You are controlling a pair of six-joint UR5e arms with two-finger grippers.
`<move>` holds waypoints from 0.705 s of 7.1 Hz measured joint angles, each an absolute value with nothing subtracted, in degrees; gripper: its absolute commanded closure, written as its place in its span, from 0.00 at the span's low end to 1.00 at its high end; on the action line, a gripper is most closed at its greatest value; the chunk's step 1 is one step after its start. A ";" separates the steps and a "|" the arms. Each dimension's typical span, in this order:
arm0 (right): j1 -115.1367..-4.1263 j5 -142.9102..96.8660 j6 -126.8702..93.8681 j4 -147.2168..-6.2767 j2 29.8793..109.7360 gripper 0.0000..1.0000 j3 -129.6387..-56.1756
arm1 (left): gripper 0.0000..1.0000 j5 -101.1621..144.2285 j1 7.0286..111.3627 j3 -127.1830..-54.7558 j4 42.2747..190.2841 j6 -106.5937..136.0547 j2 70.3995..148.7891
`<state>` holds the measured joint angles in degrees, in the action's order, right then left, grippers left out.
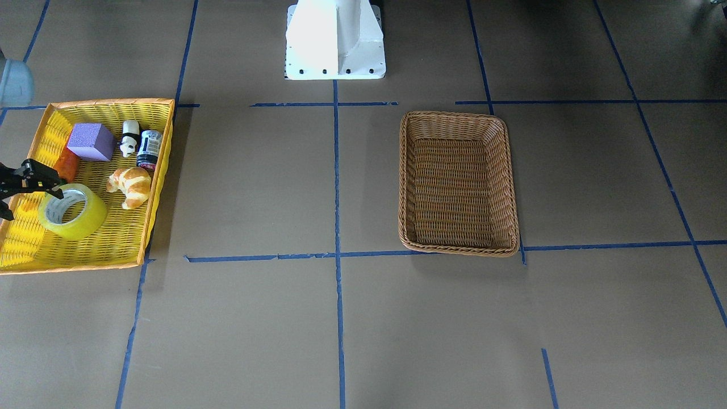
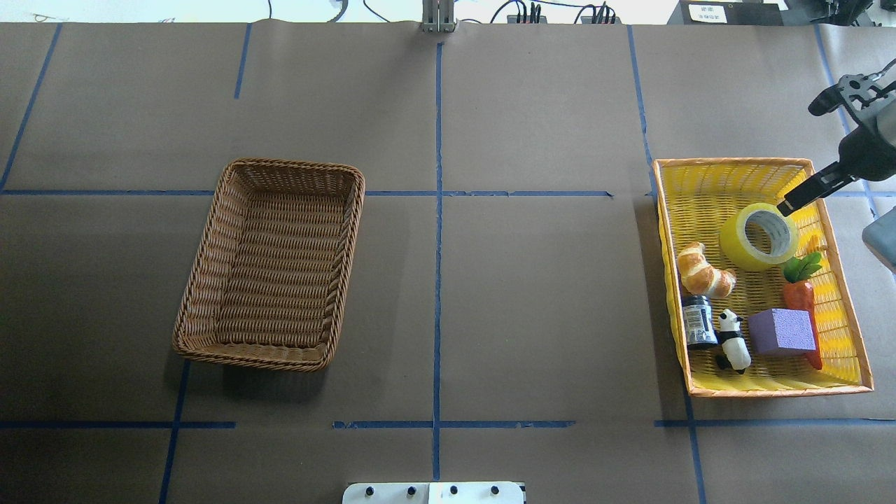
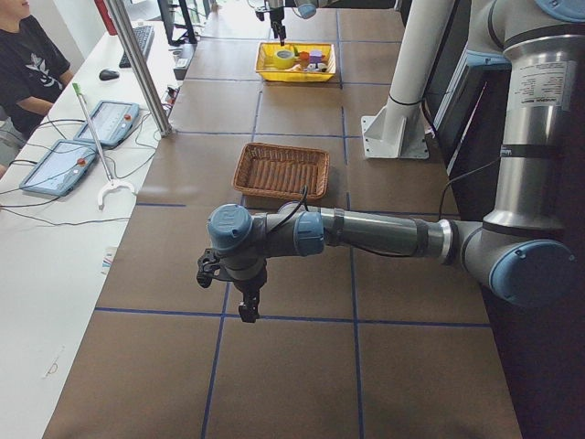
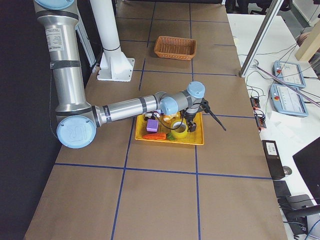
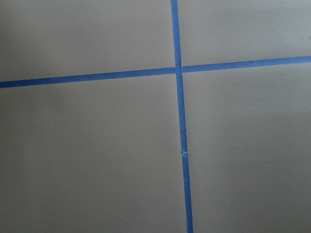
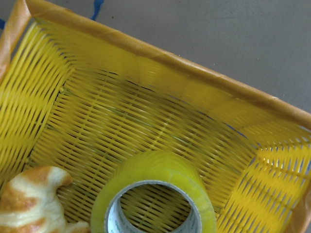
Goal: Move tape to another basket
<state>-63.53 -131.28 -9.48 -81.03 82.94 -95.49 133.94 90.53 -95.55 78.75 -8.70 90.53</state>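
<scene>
At the far end of the yellow mesh basket (image 2: 728, 162), the tape (image 2: 759, 234) rests with its core opening turned upward, just beside the croissant (image 2: 703, 271) and the carrot (image 2: 801, 294). It is not yet lifted. My right gripper (image 2: 796, 158) hangs over that end of the basket with its jaws spread wide. One finger is still above the roll's far rim; it does not touch the roll. The other finger points outward, beyond the basket wall.

Reason for this posture, as I judge it: the roll's wall is the only graspable section, so one finger should enter the core and the other pass outside. The wide spread gives clearance for that. The wrist camera places the roll at the lower edge of its view, so the alignment is probably unfinished.

The wicker basket (image 2: 273, 262), the destination, stands well apart on the opposite half of the table (image 2: 532, 315). My left gripper (image 3: 247, 311) hovers over bare table; its jaws are open.
</scene>
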 measured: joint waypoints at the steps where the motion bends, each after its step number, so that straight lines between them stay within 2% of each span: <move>1: -62.49 -129.87 -10.53 -80.87 82.58 0.09 -94.74 | 0.00 133.96 90.53 -95.68 78.73 -8.70 90.53; 3: -61.92 -128.70 -10.73 -80.06 82.21 0.12 -92.60 | 0.00 134.08 90.53 -96.05 78.62 -8.70 90.53; 4: -61.80 -128.59 -10.64 -78.07 82.14 0.21 -90.60 | 0.00 134.11 90.53 -96.11 78.59 -8.68 90.53; 5: -61.65 -128.56 -10.75 -75.74 82.04 0.47 -88.68 | 0.00 134.12 90.53 -96.13 78.58 -8.64 90.53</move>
